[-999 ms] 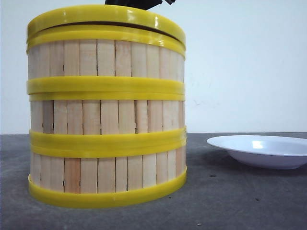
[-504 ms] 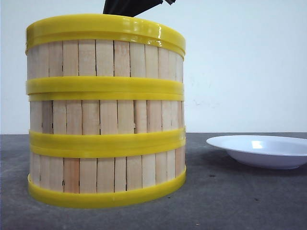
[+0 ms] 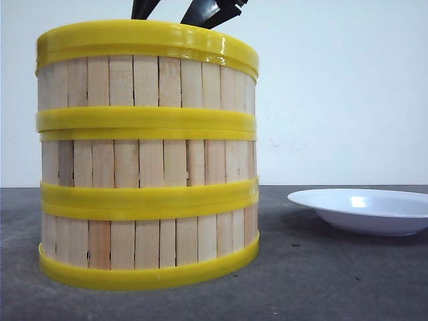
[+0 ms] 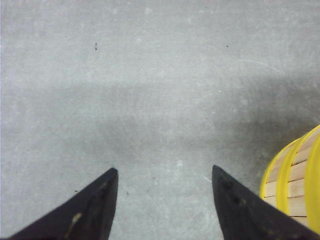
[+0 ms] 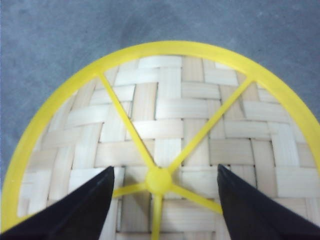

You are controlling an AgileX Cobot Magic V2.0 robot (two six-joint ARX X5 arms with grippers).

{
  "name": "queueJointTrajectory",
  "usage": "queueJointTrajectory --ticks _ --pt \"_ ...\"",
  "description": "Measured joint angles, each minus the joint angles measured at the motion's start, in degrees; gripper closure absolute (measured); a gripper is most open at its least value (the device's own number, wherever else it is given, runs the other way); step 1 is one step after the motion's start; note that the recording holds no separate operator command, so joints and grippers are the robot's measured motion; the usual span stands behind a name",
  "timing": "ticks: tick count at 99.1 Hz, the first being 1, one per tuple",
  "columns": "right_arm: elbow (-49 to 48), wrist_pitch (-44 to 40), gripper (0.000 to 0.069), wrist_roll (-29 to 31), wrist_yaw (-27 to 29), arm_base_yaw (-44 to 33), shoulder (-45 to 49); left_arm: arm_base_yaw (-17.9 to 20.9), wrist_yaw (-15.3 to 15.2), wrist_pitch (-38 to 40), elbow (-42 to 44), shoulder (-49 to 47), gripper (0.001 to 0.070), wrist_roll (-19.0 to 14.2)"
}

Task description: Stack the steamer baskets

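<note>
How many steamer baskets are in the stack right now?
3, in one stack on the table: the bottom basket, the middle basket on it, and the top basket under the woven lid. More could be hidden behind the stack.

Earlier the lid (image 3: 147, 37) sat tilted on the stack of steamer baskets (image 3: 147, 160), a dark gap showing under its yellow rim; you now see that rim seated flush all round the top basket. Above the lid, the right claw (image 3: 184, 12) showed before as one dark closed mass; its two fingers (image 3: 144, 8) now stand spread apart. In the right wrist view you see them either side of the lid's knob (image 5: 159, 181), not touching it.
</note>
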Motion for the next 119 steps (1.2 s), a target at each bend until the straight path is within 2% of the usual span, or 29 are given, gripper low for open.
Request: queueJointTrajectory --ticks 40,61,75,96,119 --pt "0.0 4.79 0.0281 1.29 0.68 -0.22 -0.74 0.0 0.0 -0.22 0.0 0.0 0.0354 0.0" --pt "0.0 -2.75 0.0281 1.14 10.99 -4.15 -11.23 0.0 1.38 -0.48 0.0 0.0 0.0354 0.0" --pt "-0.61 -8.66 0.0281 1.14 12.2 -10.69 -17.92 -0.02 1.88 -0.74 0.0 -0.26 0.0354 -0.24" --pt "-16.79 -7.67 0.0281 1.64 11.89 -21.31 -27.89 -1.27 4.28 -1.22 -0.76 -4.76 0.0354 -0.76" --pt "-35.85 -7.32 0.0281 5.22 11.21 -31.63 -42.42 -4.28 4.7 -2.6 -8.59 -14.6 0.0354 -2.47"
